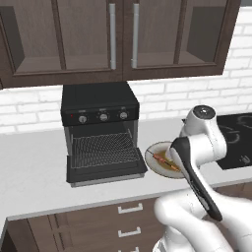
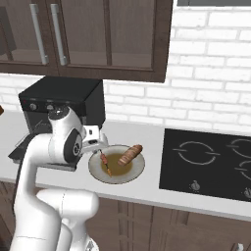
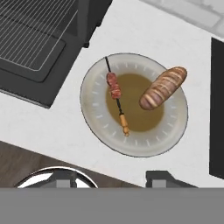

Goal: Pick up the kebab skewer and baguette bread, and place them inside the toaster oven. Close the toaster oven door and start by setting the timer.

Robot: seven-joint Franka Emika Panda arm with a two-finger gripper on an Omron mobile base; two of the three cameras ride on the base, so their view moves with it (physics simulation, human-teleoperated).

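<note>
Hovering hand (image 3: 113, 177), jaws apart, empty; thin skewer (image 3: 116, 96), stubby scored baguette (image 3: 163, 88), round plate (image 3: 94, 118).

White brick wall (image 2: 206, 73) at 12 o'clock behind pale grey counter (image 1: 34, 162), dark wood glass-front cabinets (image 1: 118, 34) above, black cooktop (image 2: 211, 162) at 3 o'clock, brown drawers (image 1: 98, 224) below.

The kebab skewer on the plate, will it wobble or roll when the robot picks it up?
The kebab skewer is a thin stick, so it probably stays stiff. Its chunks sit along the middle and one end, so it might tip if pinched off-centre. It lies flat in the plate, beside the baguette bread, so it likely won't roll far.
</note>
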